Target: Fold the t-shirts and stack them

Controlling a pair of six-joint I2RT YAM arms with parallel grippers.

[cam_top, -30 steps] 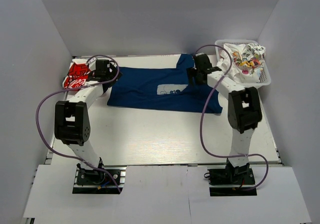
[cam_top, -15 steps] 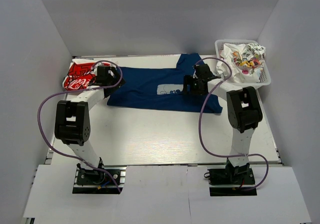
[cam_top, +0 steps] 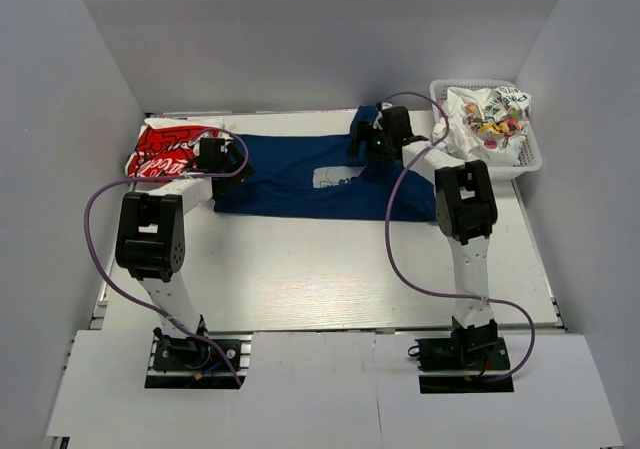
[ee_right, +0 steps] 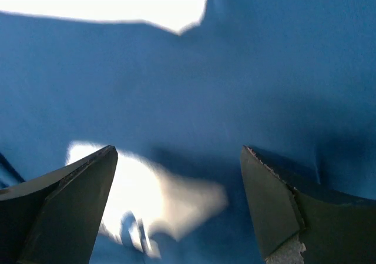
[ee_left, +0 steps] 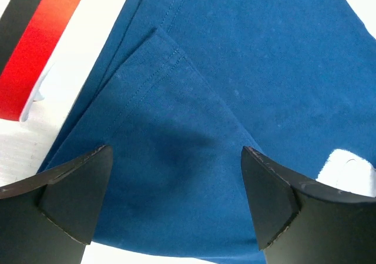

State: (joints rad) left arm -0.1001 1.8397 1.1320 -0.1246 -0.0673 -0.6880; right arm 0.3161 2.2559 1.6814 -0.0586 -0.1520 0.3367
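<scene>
A navy blue t-shirt (cam_top: 300,174) with a pale print (cam_top: 330,178) lies spread on the table, its left edge folded over. My left gripper (cam_top: 222,164) is open just above that folded left edge (ee_left: 176,129). My right gripper (cam_top: 372,147) is open over the shirt's right part, above the pale print (ee_right: 158,199); that view is blurred. A folded red-and-white t-shirt (cam_top: 165,149) lies at the far left, its red edge showing in the left wrist view (ee_left: 35,46). White printed t-shirts (cam_top: 490,119) are bundled in the basket.
A white lattice basket (cam_top: 528,161) stands at the back right corner. Grey walls close in the table on three sides. Purple cables loop from both arms. The white table (cam_top: 320,269) stretches toward the arm bases.
The right arm swung left and back, from the shirt's right edge to above the print. The left gripper shifted slightly right onto the shirt's left edge.
</scene>
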